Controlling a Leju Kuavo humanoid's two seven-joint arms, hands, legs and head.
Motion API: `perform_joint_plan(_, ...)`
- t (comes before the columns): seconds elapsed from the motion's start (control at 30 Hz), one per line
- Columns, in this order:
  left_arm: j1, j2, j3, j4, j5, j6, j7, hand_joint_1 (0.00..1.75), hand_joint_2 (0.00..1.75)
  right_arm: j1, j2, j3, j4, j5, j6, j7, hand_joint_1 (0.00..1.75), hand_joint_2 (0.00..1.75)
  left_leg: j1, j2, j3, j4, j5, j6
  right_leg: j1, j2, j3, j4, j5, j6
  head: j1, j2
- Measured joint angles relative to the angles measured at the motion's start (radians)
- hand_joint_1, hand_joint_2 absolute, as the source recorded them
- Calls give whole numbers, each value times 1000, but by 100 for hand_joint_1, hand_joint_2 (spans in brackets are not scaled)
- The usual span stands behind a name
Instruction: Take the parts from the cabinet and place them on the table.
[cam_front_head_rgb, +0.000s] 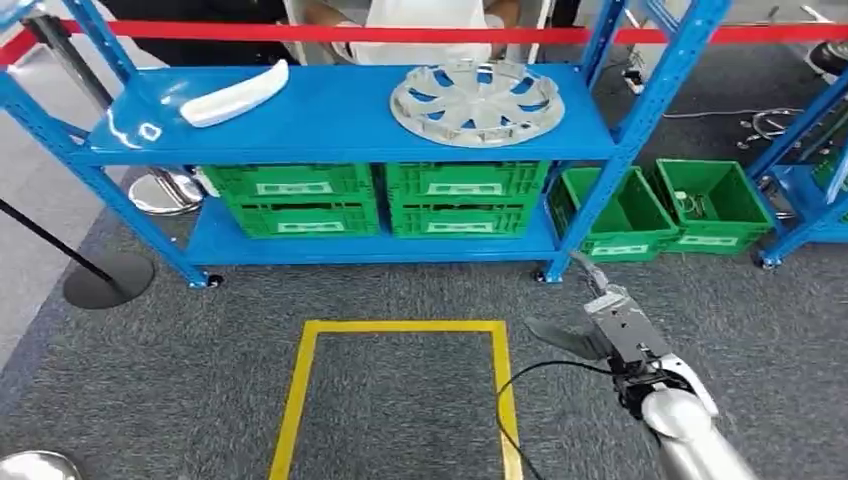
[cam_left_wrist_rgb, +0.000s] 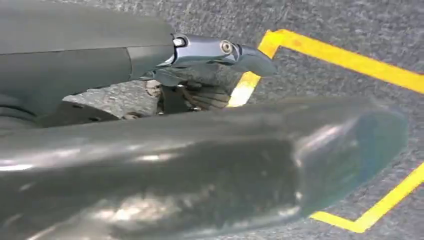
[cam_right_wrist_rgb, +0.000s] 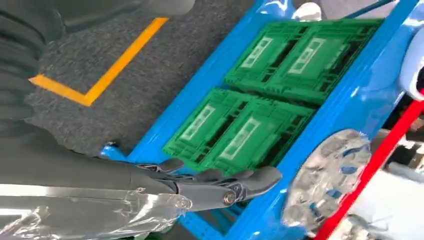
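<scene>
A silver hubcap (cam_front_head_rgb: 477, 100) lies flat on the top shelf of the blue rack (cam_front_head_rgb: 340, 135), right of centre. A white curved part (cam_front_head_rgb: 235, 95) lies on the same shelf to the left. My right hand (cam_front_head_rgb: 605, 325) is raised over the carpet in front of the rack's right post, fingers stretched out, holding nothing. The right wrist view has this hand (cam_right_wrist_rgb: 215, 187) pointing at the rack, with the hubcap (cam_right_wrist_rgb: 325, 180) and the white part (cam_right_wrist_rgb: 412, 65) beyond it. My left hand (cam_left_wrist_rgb: 200, 55) hangs over the carpet with nothing in it, fingers extended.
Four green crates (cam_front_head_rgb: 290, 200) (cam_front_head_rgb: 465, 200) fill the lower shelf. Two more green bins (cam_front_head_rgb: 605, 215) (cam_front_head_rgb: 710, 205) stand on the floor to the right. A yellow tape square (cam_front_head_rgb: 400, 327) marks the carpet. Red barrier tape (cam_front_head_rgb: 400, 33) and a person (cam_front_head_rgb: 420, 30) are behind the rack. A stanchion base (cam_front_head_rgb: 108, 278) stands at the left.
</scene>
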Motion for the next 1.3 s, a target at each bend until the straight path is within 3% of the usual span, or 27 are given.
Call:
perform_joint_plan(0.03, -1, 0, 0, 0, 0, 0, 0, 0, 0, -2, 0, 0, 0, 0, 0, 1, 0, 175, -1, -1, 6, 0, -5, 5, 1, 0, -32, 60, -22, 2, 2, 0)
perform_joint_plan(0.1, -2, 0, 0, 0, 0, 0, 0, 0, 0, 1, 0, -1, 1, 0, -1, 2, 0, 175, -3, -2, 14, 0, -16, 9, 2, 0, -133, 224, -86, 5, 8, 0)
perform_joint_plan(0.13, 0, 0, 0, 0, 0, 0, 0, 0, 0, 2, 0, -1, 2, 0, 0, 2, 0, 175, -4, -2, 19, 1, -22, 9, 2, 0, -169, 271, -108, 6, 8, 0)
perform_joint_plan(0.17, 2, 0, 0, 0, 0, 0, 0, 0, 0, 4, 0, -1, 3, 0, 0, 2, 0, 175, -5, -2, 27, 1, -30, 9, 2, 0, -190, 282, -107, 5, 8, 0)
perform_joint_plan(0.2, 2, 0, 0, 0, 0, 0, 0, 0, 0, 6, 0, -1, 3, 0, 0, 2, 0, 175, -6, -4, 38, 1, -38, 9, 2, 0, -186, 246, -77, 3, 9, 0)
perform_joint_plan(0.3, 2, 0, -3, 0, -6, -1, 0, 0, 0, 9, 0, -2, 3, 0, -1, 2, 0, 175, -6, -5, 75, 1, -68, 0, 2, 0, -96, 0, 92, -5, 9, 0)
perform_joint_plan(0.33, 0, 1, -5, 0, -10, -2, 0, 0, 0, 12, 0, -3, 3, -1, -2, 1, 0, 175, -10, -7, 86, 6, -76, -5, 5, -1, -98, -23, 97, -10, 7, 0)
perform_joint_plan(0.37, -1, 1, -6, 0, -10, -2, 0, 0, 0, 16, 0, -3, 2, 0, -2, 2, 0, 175, -10, -8, 80, 2, -79, -9, 7, 0, -95, -25, 78, -21, 10, 0)
perform_joint_plan(0.4, -1, 1, -6, 0, -11, -2, 0, 0, 0, 23, 0, -4, -2, -1, -3, 2, 0, 175, -10, -8, 78, -2, -82, -15, 9, 1, -91, -25, 93, -27, 7, 0)
perform_joint_plan(0.43, 1, 0, -7, 0, -11, -2, 0, 0, 0, 28, 0, -5, -6, -1, -5, 2, 0, 175, -10, -8, 84, 4, -80, -20, 9, 1, -91, -26, 91, -32, 8, 0)
perform_joint_plan(0.5, -2, 1, -9, 0, -14, -2, 0, 0, 0, 37, 0, -8, -13, 0, -6, 2, 0, 175, -11, -6, 79, 22, -82, -29, 1, 3, -74, -31, 88, -41, 9, 0)
perform_joint_plan(0.53, -5, 0, -11, 0, -15, -2, 0, 0, 0, 38, 0, -10, -14, 0, -6, 2, 0, 175, -10, -5, 53, 70, -85, -36, 0, 2, -68, -31, 83, -47, 1, 0)
perform_joint_plan(0.63, -5, 0, -20, 0, -20, -1, 0, 0, 0, 43, 0, -12, -14, 0, -7, 2, 0, 175, -1, -4, -87, 282, -178, -52, -1, 2, -55, -32, 65, -50, 0, 0)
perform_joint_plan(0.67, -2, 0, -22, 0, -21, -1, 0, 0, 0, 47, 0, -12, -14, 0, -7, 2, 0, 175, 0, -4, -121, 319, -191, -54, -1, 2, -48, -32, 59, -50, 0, 0)
perform_joint_plan(0.7, 0, 0, -23, 0, -21, -1, 0, 0, 0, 51, 0, -12, -14, 0, -7, 2, 0, 175, 0, -4, -132, 313, -172, -54, -1, 3, -39, -32, 52, -49, 0, 0)
perform_joint_plan(0.73, 0, 0, -23, 0, -21, 0, 0, 0, 0, 53, 0, -12, -15, 0, -8, 2, 0, 175, 0, -4, -122, 269, -125, -52, -1, 3, -27, -32, 45, -48, 1, 0)
perform_joint_plan(0.8, 0, 0, -24, 0, -21, 4, 0, 0, 0, 53, 0, -12, -18, 0, -8, 3, 0, 175, 0, -3, -60, 105, -4, -46, -2, 3, -3, -33, 29, -43, 0, 0)
perform_joint_plan(0.83, 1, 0, -24, 0, -21, 5, 0, 0, 0, 53, 0, -12, -19, 0, -8, 3, 0, 175, 0, 1, -34, 36, 39, -43, -2, 3, -5, -35, 22, -38, 0, 0)
perform_joint_plan(0.87, -1, 0, -24, 0, -21, 5, 0, 0, 0, 52, 0, -12, -19, 0, -7, 4, 0, 175, -2, 3, -27, 6, -8, -38, 3, 5, 7, -30, 15, -32, -2, 0)
perform_joint_plan(0.97, -2, 0, -24, 0, -21, 5, 1, 0, 0, 47, 0, -13, -19, 0, -5, 5, 0, 175, -2, 1, -24, 5, 0, -16, 5, 4, 19, -31, 15, -14, 0, 0)
perform_joint_plan(1.03, -2, 0, -24, 0, -20, 5, 2, 0, 0, 42, 1, -11, -19, 1, -2, 6, 0, 175, 0, -2, -3, 5, -4, -1, 1, 1, 13, -6, -4, -5, -1, 0)
perform_joint_plan(1.1, -4, 1, -24, 0, -20, 4, 2, 0, 0, 33, 1, -11, -18, 1, -2, 7, 0, 175, -2, -2, 7, 5, -11, 8, 2, 0, -54, 119, -62, 0, 3, 0)
perform_joint_plan(1.13, -4, 1, -24, 0, -20, 2, 2, 0, 0, 33, 1, -11, -17, 1, -2, 8, 0, 175, -3, -2, 10, 6, -17, 11, 3, 0, -111, 213, -103, 1, 4, 0)
perform_joint_plan(1.17, -2, 1, -24, 0, -20, 0, 2, 0, 0, 34, 1, -11, -16, 1, -2, 8, 0, 175, -5, -3, 14, 6, -22, 11, 2, 0, -154, 275, -124, 2, 5, 0)
perform_joint_plan(1.2, 0, 1, -24, 0, -20, 0, 2, 0, 0, 35, 1, -11, -14, 1, -2, 8, 0, 175, -6, -3, 20, 6, -28, 12, 2, 0, -180, 297, -120, 1, 5, 0)
perform_joint_plan(1.23, 1, 1, -24, 0, -19, 0, 2, 0, 0, 35, 1, -11, -13, 1, -2, 9, 0, 175, -7, -4, 28, 6, -34, 11, 3, 0, -180, 273, -92, -1, 5, 0)
perform_joint_plan(1.3, 1, 1, -24, 0, -19, 0, 3, 0, 0, 34, 1, -11, -13, 1, -2, 9, 0, 175, -8, -6, 53, 6, -49, 8, 3, 0, -123, 119, 18, -8, 5, 0)
